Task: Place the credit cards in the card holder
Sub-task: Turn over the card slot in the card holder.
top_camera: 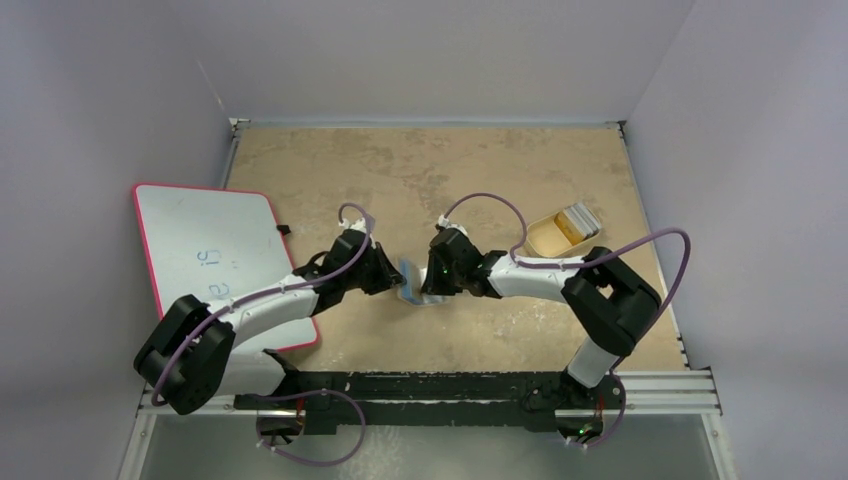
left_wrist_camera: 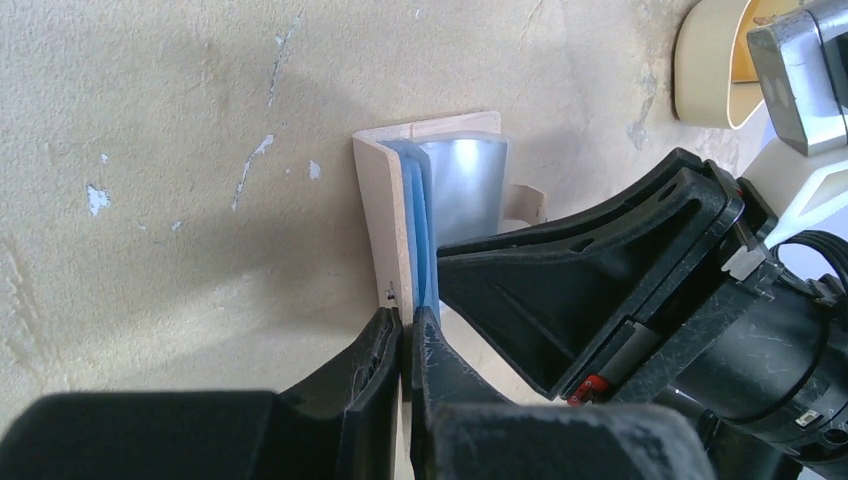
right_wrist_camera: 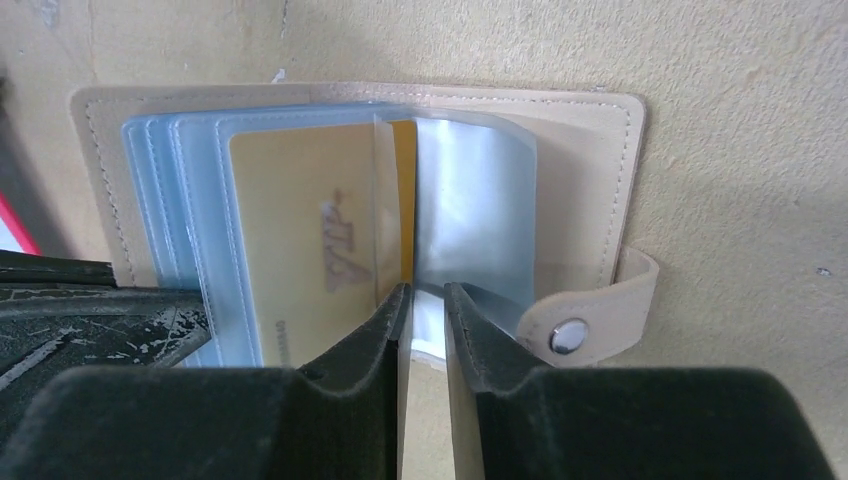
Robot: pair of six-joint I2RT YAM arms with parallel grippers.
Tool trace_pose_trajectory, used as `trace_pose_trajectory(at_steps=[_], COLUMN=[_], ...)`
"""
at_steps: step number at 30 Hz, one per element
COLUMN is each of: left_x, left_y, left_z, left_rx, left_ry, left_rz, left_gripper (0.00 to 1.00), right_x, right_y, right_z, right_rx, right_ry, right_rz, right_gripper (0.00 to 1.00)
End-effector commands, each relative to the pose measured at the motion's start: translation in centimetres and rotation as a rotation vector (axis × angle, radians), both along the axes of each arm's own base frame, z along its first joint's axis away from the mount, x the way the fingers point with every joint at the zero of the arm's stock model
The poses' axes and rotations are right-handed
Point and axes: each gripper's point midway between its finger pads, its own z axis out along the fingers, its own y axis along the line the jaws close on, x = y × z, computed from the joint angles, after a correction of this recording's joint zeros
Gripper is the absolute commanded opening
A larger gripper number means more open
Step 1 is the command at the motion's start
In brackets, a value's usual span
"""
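The card holder (right_wrist_camera: 600,150) lies open on the table, tan cover down, with its light-blue sleeves fanned up; it also shows in the top view (top_camera: 410,281). One gold card (right_wrist_camera: 300,240) sits inside a clear sleeve. A second gold card (right_wrist_camera: 404,190) stands edge-on between the sleeves, just above my right gripper (right_wrist_camera: 425,295). That gripper's jaws stand a narrow gap apart at the sleeves' lower edge. My left gripper (left_wrist_camera: 405,328) is shut on the card holder's tan cover (left_wrist_camera: 385,230) and holds that edge upright. More cards (top_camera: 573,222) lie in the tray.
A shallow tan tray (top_camera: 545,238) sits at the back right; it also shows in the left wrist view (left_wrist_camera: 705,70). A pink-edged whiteboard (top_camera: 200,250) lies at the left under the left arm. The strap with the snap button (right_wrist_camera: 568,336) sticks out beside the right finger.
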Motion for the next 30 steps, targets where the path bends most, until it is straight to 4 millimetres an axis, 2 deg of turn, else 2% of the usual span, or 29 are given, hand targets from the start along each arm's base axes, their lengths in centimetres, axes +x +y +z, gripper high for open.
trace_pose_trajectory(at_steps=[1,4,7,15,22,27,30], left_x=[1.2,1.3,1.3,1.5,1.6,1.8,1.8], left_y=[-1.1,-1.3,-1.5,-1.6,-1.8,-2.1,-1.9], left_z=[2.4,2.1,2.2,2.3,1.9,1.0,0.2], left_rx=[-0.029,-0.024,-0.032,-0.039,-0.048,-0.031,0.002], left_ry=[-0.076,-0.070,-0.070,-0.075,-0.073,-0.057,-0.041], left_rz=[-0.026,-0.034,-0.038,-0.030,-0.030,-0.035,-0.034], left_gripper=[0.07,0.18,0.24,0.32,0.35,0.35,0.29], right_x=[-0.2,-0.3,-0.3,-0.5,-0.5,-0.3,-0.1], right_y=[0.0,0.0,0.0,-0.1,0.3,0.6,0.5], right_z=[-1.0,-1.1,-1.2,-1.5,-1.1,-0.5,-0.1], right_rx=[0.010,0.010,0.010,0.010,0.031,0.039,0.035], right_ry=[0.003,0.001,0.003,0.011,0.007,-0.007,-0.015], right_rz=[-0.010,-0.008,-0.006,-0.002,0.014,0.024,0.020], right_gripper=[0.21,0.20,0.20,0.19,0.19,0.23,0.27])
